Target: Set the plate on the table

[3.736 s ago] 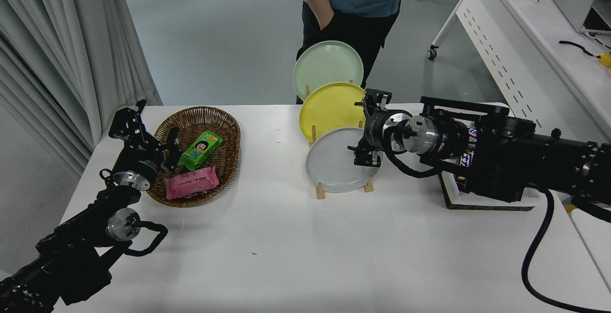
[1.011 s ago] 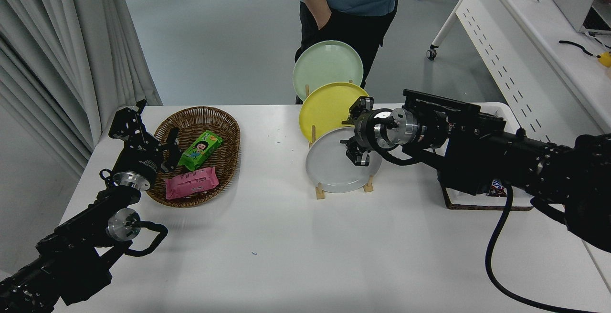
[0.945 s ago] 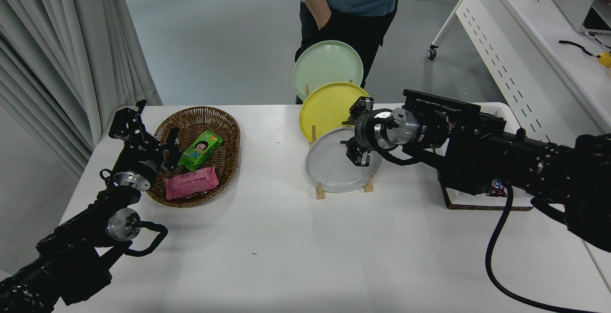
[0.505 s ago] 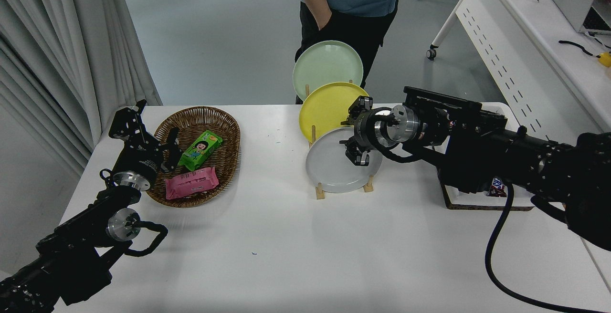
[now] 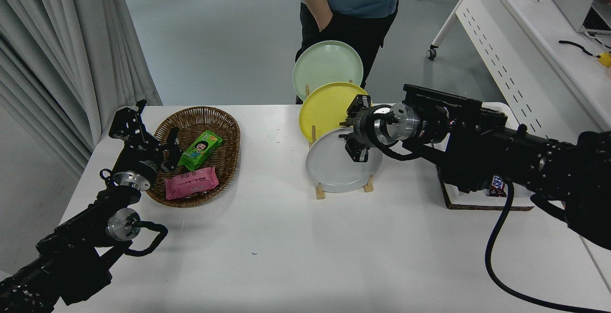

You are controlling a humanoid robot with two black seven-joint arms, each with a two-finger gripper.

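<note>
Black right pincer [image 5: 355, 134], clamped on round light-grey plate [image 5: 334, 170] in wooden rack [image 5: 319, 192]. Next: lifting clear, lowering flat onto white worktop [image 5: 296, 246].

The plate [image 5: 334, 167] is round and light grey, with a shallow raised rim and faint concentric rings on its face. It stands on edge just right of the frame centre, tilted back, its face toward the camera and its lower edge raised off the tabletop. The table [image 5: 296, 251] is a large white matte rectangle with rounded corners, filling the lower two thirds of the frame, with bare surface across its near centre.
</note>
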